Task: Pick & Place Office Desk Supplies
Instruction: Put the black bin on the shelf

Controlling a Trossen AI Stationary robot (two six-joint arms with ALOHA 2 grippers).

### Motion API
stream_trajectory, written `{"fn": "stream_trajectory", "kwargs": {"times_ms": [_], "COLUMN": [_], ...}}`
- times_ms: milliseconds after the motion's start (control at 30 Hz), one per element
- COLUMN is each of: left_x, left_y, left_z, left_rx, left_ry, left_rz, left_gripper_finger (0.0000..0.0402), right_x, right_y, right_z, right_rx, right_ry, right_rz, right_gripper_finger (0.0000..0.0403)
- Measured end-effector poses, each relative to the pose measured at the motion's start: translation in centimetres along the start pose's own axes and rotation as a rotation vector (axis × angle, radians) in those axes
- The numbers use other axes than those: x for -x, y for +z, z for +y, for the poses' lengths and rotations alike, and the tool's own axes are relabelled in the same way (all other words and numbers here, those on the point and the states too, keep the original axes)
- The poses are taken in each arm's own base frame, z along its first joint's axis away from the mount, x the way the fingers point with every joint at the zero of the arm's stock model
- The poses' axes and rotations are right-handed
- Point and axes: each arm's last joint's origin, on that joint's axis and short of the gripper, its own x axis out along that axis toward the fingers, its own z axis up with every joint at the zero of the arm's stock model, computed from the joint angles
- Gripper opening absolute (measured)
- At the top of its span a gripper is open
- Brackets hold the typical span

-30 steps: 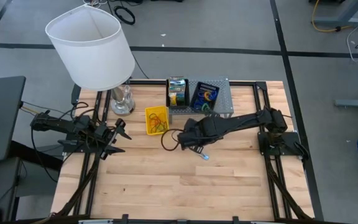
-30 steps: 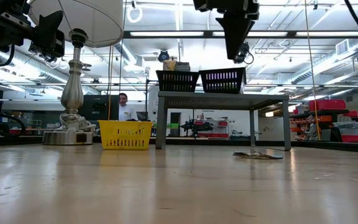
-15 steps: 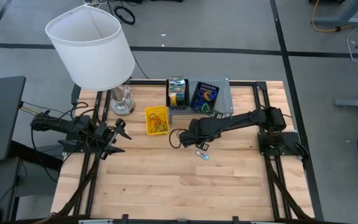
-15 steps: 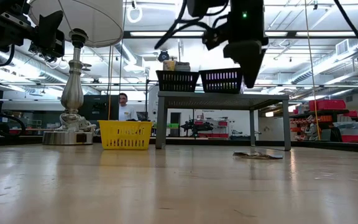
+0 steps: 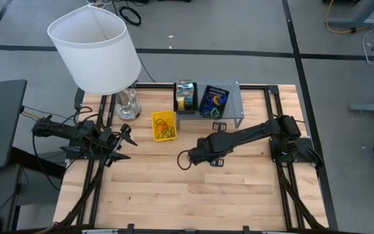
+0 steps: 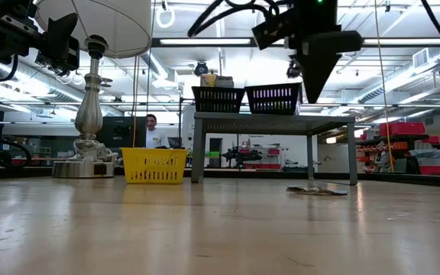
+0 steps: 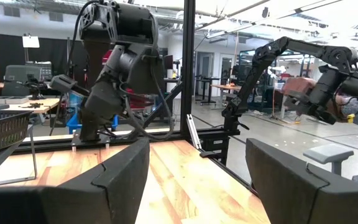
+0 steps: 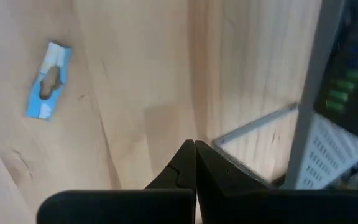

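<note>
Now | right gripper (image 8: 195, 163): fingers pressed together, empty, above bare wood | small blue flat clip (image 8: 48, 81) lies nearby; spread fingers first; centre over it; descend straight

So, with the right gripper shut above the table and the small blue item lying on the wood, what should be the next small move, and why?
Probably open the right gripper and bring it over the small blue item. Its fingers are closed on nothing, and the item lies flat on the table, off to one side of them. The left gripper waits open at the table's left edge.
</note>
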Motion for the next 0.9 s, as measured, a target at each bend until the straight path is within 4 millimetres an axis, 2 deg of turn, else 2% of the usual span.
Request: {"fn": "stream_trajectory", "kwargs": {"times_ms": [233, 367, 533, 900], "left_x": [0.0, 0.0, 0.0, 0.0], "left_y": [0.0, 0.0, 0.0, 0.0], "left_z": [0.0, 0.0, 0.0, 0.0], "left_rx": [0.0, 0.0, 0.0, 0.0], "left_ry": [0.0, 0.0, 0.0, 0.0], "left_rz": [-0.001, 0.0, 0.0, -0.001], "left_gripper_finger": [0.0268, 0.0268, 0.0268, 0.0268], "right_x": [0.0, 0.2, 0.4, 0.2], "right_y": [1.8, 1.9, 1.3, 0.9], "right_z": [0.4, -0.5, -2.3, -3.5], "right_rx": [0.064, 0.009, -0.096, -0.144], "right_ry": [0.145, -0.022, -0.179, -0.294], "right_rz": [-0.142, -0.175, -0.125, -0.098], "right_gripper_finger": [0.0, 0.0, 0.0, 0.0]}}
